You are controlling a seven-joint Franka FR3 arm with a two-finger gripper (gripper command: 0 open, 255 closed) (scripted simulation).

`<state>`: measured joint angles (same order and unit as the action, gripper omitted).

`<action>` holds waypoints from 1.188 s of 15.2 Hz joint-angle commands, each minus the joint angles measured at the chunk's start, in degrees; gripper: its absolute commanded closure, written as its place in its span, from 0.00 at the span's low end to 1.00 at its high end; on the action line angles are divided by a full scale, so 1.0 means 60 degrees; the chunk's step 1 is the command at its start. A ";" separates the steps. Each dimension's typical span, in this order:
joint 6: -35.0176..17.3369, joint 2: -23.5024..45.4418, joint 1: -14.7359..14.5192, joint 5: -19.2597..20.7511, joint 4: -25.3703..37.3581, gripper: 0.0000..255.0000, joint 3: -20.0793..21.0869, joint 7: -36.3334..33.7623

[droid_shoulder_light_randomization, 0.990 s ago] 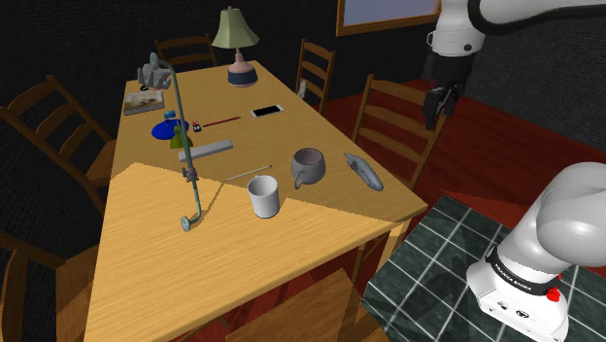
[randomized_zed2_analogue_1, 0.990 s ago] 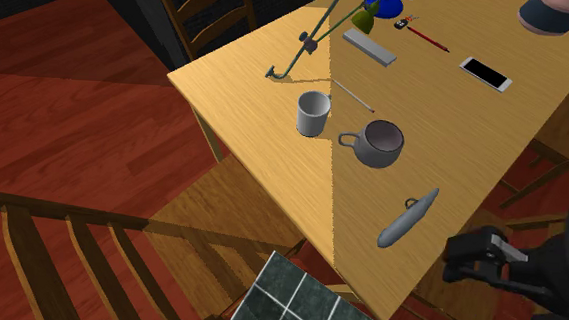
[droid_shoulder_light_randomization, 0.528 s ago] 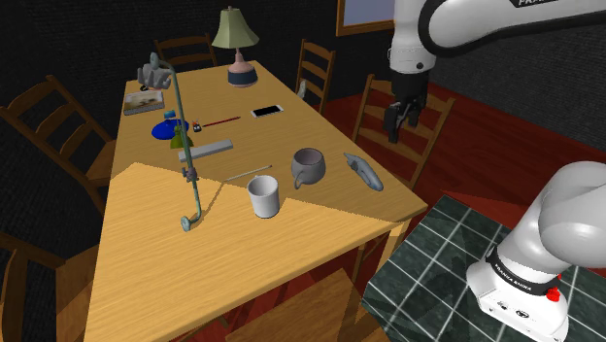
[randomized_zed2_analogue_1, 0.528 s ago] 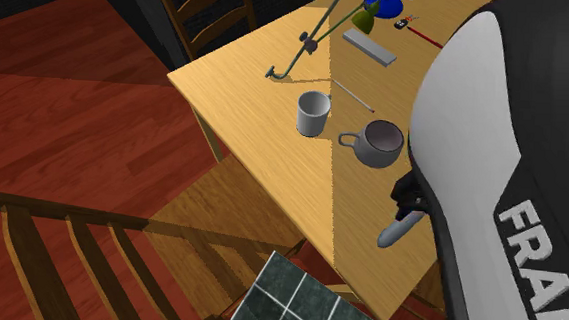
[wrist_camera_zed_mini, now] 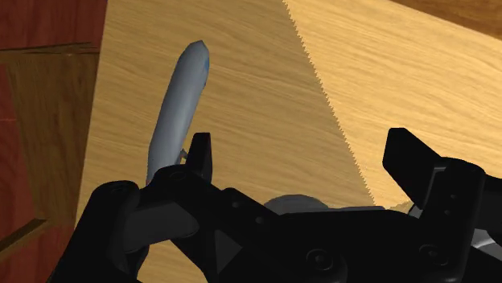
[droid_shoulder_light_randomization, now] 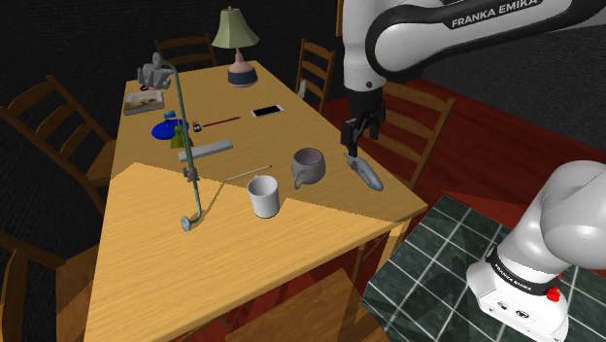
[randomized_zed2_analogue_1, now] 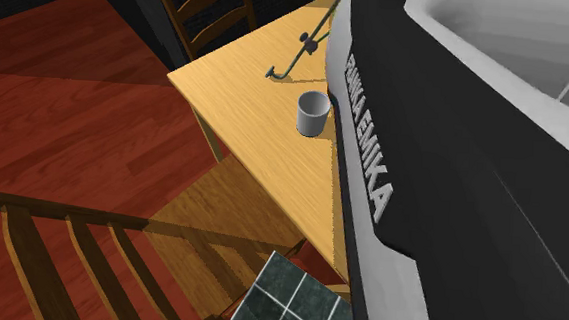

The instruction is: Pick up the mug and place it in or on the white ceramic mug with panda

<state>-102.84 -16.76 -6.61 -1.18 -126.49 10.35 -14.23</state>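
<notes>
The grey mug [droid_shoulder_light_randomization: 309, 167], round-bellied with a loop handle and a matte surface, stands untouched on the wood-grain table [droid_shoulder_light_randomization: 146, 262], near the plain white cylindrical mug [droid_shoulder_light_randomization: 264, 196]. Within the last second the gripper [droid_shoulder_light_randomization: 352, 141] has swung in from beyond the table edge and now hangs above the slim, tapered grey tool [droid_shoulder_light_randomization: 364, 173] beside the grey mug, jaws spread wide and empty. Judgement: the approach is still under way, and a long shift toward the white mug and a descent remain.

One grey mug [droid_shoulder_light_randomization: 308, 167], one white mug [droid_shoulder_light_randomization: 264, 196], one lamp [droid_shoulder_light_randomization: 234, 44] and one phone [droid_shoulder_light_randomization: 268, 111].
</notes>
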 commanded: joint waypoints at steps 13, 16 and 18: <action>-0.0622 0.4769 -0.0983 0.0915 0.3989 0.00 0.1182 -0.2052; -0.0463 0.5883 -0.1339 0.1244 0.5198 0.00 0.1267 -0.2419; -0.0291 0.6656 -0.1608 0.1465 0.6103 0.00 0.1297 -0.2629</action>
<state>-105.17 20.16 -15.21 6.75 -93.28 17.96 -28.96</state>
